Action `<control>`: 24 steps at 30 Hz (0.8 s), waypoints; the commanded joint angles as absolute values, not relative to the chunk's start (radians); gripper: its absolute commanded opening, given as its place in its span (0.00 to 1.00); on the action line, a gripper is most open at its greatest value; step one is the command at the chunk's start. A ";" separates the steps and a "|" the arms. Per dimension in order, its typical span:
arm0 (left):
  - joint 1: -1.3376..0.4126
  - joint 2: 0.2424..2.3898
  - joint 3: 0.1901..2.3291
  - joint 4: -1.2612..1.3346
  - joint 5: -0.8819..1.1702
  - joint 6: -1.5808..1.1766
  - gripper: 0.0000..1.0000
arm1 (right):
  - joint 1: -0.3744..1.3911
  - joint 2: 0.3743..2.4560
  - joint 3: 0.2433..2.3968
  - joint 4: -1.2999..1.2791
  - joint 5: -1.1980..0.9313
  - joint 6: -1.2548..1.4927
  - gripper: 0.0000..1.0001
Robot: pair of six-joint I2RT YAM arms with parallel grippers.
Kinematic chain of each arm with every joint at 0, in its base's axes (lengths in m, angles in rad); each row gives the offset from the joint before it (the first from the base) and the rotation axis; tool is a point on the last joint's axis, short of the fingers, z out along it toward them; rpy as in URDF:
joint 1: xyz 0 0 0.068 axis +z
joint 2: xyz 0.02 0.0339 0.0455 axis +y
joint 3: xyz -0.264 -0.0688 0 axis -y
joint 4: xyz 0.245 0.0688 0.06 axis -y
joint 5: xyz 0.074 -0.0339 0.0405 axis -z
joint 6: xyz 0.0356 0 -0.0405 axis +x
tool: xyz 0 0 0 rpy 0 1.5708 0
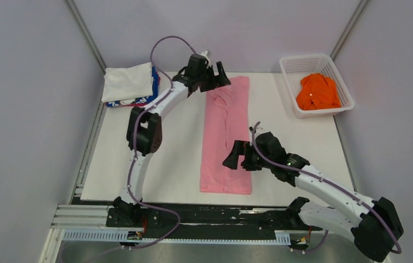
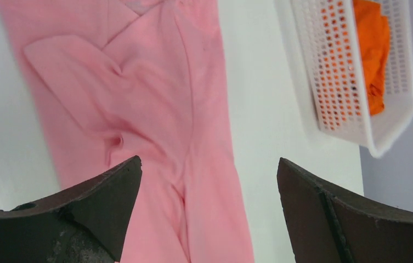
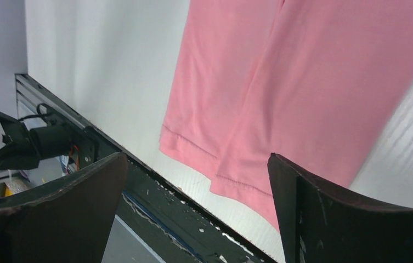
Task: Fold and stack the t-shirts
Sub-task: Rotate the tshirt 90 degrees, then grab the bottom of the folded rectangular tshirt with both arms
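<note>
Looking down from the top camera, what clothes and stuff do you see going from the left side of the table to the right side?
folded white t-shirt lying on a blue and red t-shirt → long pink t-shirt spread flat → white basket with the orange t-shirt inside

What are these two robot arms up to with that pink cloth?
They are folding t-shirts. The pink t-shirt lies on the table, folded lengthwise into a long strip. The left gripper hovers open over its far end, the right gripper open over its near half; neither holds it. A stack of folded shirts, white on top, sits at the far left, and an orange t-shirt waits in the white basket.
</note>
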State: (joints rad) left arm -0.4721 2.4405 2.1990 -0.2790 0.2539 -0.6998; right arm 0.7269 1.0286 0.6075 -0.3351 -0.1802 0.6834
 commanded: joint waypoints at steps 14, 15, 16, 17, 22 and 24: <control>-0.769 1.307 0.934 -0.501 -0.020 -0.797 0.97 | 0.688 0.759 0.478 -0.751 -0.162 0.907 0.97; -0.789 1.277 0.876 -0.504 -0.018 -0.811 0.96 | 0.689 0.772 0.464 -0.750 -0.172 0.917 0.94; -0.817 1.268 0.830 -0.498 0.003 -0.834 0.93 | 0.689 0.788 0.452 -0.750 -0.177 0.923 0.90; -0.829 1.259 0.793 -0.483 0.019 -0.843 0.91 | 0.689 0.802 0.443 -0.745 -0.180 0.924 0.88; -0.894 1.294 0.687 -0.390 0.137 -0.905 0.76 | 0.688 0.859 0.432 -0.703 -0.205 0.915 0.68; -0.907 1.332 0.684 -0.369 0.149 -0.911 0.73 | 0.689 0.876 0.424 -0.674 -0.212 0.919 0.64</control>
State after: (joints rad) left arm -0.8845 1.3094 0.6838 -0.4744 0.0898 -0.8516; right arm 0.6907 0.8593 0.4271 -0.7357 -0.1753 0.8963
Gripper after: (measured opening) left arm 0.757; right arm 0.672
